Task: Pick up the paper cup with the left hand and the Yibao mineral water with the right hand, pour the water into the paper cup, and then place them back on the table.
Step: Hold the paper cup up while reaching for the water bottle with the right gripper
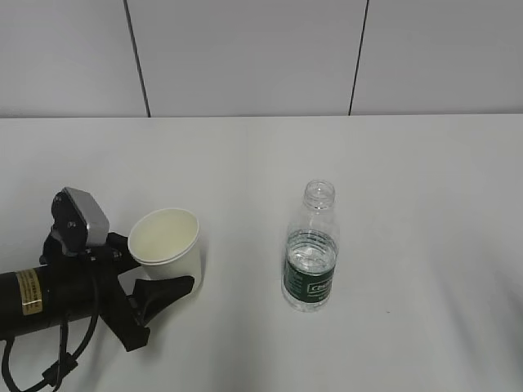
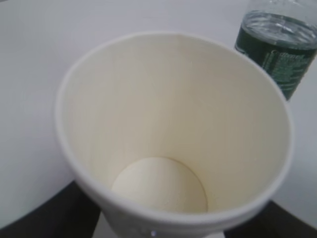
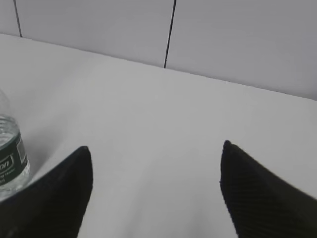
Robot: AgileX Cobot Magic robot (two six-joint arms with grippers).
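The paper cup [image 1: 167,243] stands on the white table [image 1: 409,180] at the left, empty and cream inside. My left gripper [image 1: 159,263], on the arm with the yellow sticker, has a black finger against each side of the cup's lower wall. In the left wrist view the cup [image 2: 168,124] fills the frame, with dark fingers [image 2: 44,215] under its rim. The Yibao mineral water [image 1: 310,260] stands capless to the cup's right, partly full; it also shows in the left wrist view [image 2: 277,54]. My right gripper [image 3: 156,148] is open and empty, with the bottle [image 3: 10,153] at its far left.
A grey panelled wall [image 1: 245,57] runs along the table's far edge. The right arm does not show in the exterior view. Bare tabletop lies between the cup and the bottle and to the bottle's right.
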